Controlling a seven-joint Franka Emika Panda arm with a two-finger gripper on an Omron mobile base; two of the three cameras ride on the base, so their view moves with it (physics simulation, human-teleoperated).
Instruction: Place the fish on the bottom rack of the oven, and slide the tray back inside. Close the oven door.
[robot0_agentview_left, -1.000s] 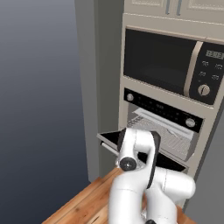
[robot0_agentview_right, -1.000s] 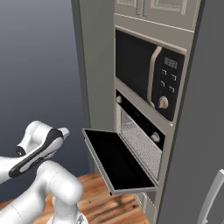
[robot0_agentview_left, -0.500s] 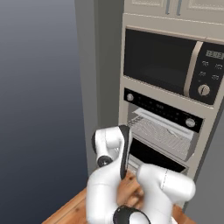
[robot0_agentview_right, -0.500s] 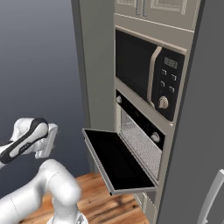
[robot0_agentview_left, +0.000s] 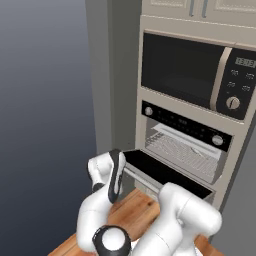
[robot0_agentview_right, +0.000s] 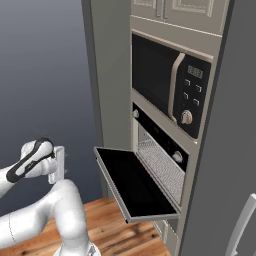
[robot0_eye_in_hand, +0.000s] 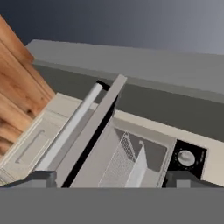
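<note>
The robot's own white arm covers the lower right of the left base view and hides the front corner of the wide black glass-fronted oven door (robot0_agentview_left: 165, 172), which hangs folded down flat and open. In the hand view the scene is rolled on its side, and the door's long silver bar handle (robot0_eye_in_hand: 70, 127) is cut off at the lower left. No fish can be made out in any view.

The two-finger gripper (robot0_agentview_right: 59, 164) sits well to the left of the door's outer edge in the right base view, apart from it; its pale fingers point sideways, toward the oven. In the hand view the two dark fingertips (robot0_eye_in_hand: 37, 178) stand far apart at the bottom corners — the jaws are spread wide, with nothing between them and nothing touched.

One built-in wall oven in a cream frame (robot0_agentview_right: 162, 160) shows, with a black control strip; two silver knobs (robot0_agentview_left: 147, 110) are visible on that strip in the left base view, one at each end. Inside the lit cavity lies one flat silver-grey wire-grid rack (robot0_agentview_left: 187, 150), sitting within the oven rather than out over the door — whether it is the bottom one I cannot tell. Above the oven is one black microwave with a round dial (robot0_agentview_left: 192, 72). Wooden plank flooring (robot0_agentview_right: 120, 230) runs below the door.
</note>
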